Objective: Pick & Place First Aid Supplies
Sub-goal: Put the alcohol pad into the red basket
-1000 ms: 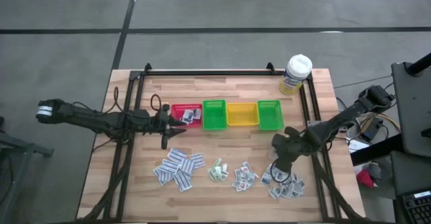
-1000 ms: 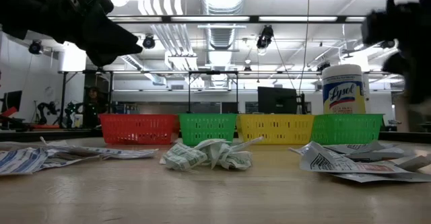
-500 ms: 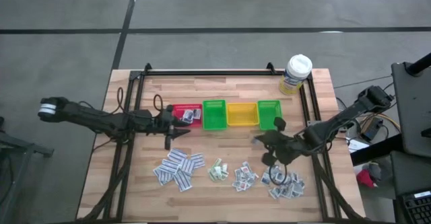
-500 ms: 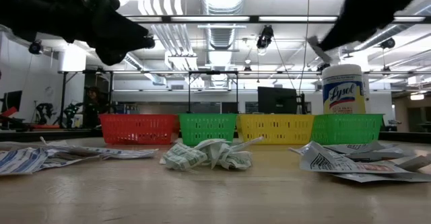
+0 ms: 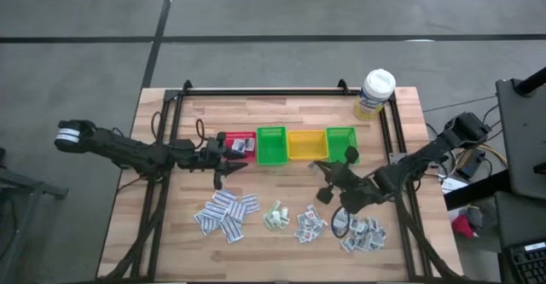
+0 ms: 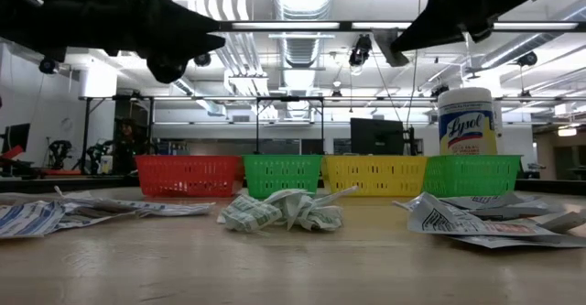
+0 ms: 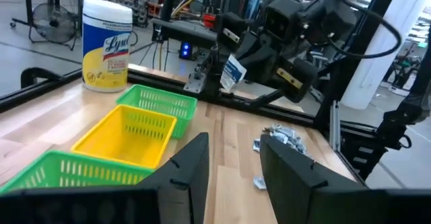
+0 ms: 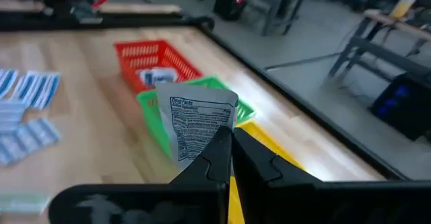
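Right wrist: white printed packet (image 8: pixel 201 126).

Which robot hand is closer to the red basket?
Left. The left end effector hovers right beside the red basket; the right end effector is past the yellow basket.

My two arms are dark, nearly black, built of slim tube-like links joined by bulkier rounded joints. My left arm (image 5: pixel 128 152) wears a pale grey-white band near its outer joint, and thin black cables loop beside it. My right arm (image 5: pixel 422 158) is the same matt black, thickening into a blocky wrist housing. My left end effector (image 7: pixel 232 167) ends in two flat, dark, angular fingers (image 7: pixel 192 167) with squared edges. My right end effector (image 8: pixel 229 158) has two tapering black fingers.
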You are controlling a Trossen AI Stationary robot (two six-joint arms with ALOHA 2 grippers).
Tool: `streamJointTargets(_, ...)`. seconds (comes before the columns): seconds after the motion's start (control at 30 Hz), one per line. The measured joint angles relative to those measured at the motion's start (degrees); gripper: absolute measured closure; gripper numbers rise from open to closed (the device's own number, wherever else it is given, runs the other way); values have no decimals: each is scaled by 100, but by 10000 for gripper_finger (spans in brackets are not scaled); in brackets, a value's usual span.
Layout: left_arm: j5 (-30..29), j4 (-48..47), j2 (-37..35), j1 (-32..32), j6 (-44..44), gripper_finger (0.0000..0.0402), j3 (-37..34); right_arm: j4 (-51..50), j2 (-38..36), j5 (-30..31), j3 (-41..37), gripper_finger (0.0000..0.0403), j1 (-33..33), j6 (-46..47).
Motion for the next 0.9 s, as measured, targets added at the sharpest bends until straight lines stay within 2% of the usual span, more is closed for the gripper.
streamJointTargets(0.23,-2,0,578,-7,148,275,413,1531,576,756,0,394,-2,-683)
streamJointTargets(0.6,-2,1,1583,-4,623,275,1280,4319,1455,928,-2,394,-105,-2454)
streamJointTargets(0.73,-2,-3,1907,-4,731,275,1546,4931,1700,927,5,394,-188,-2806)
streamJointTargets(0.9,-2,3,2292,-3,774,275,1880,5003,1875,922,166,394,-304,-2845)
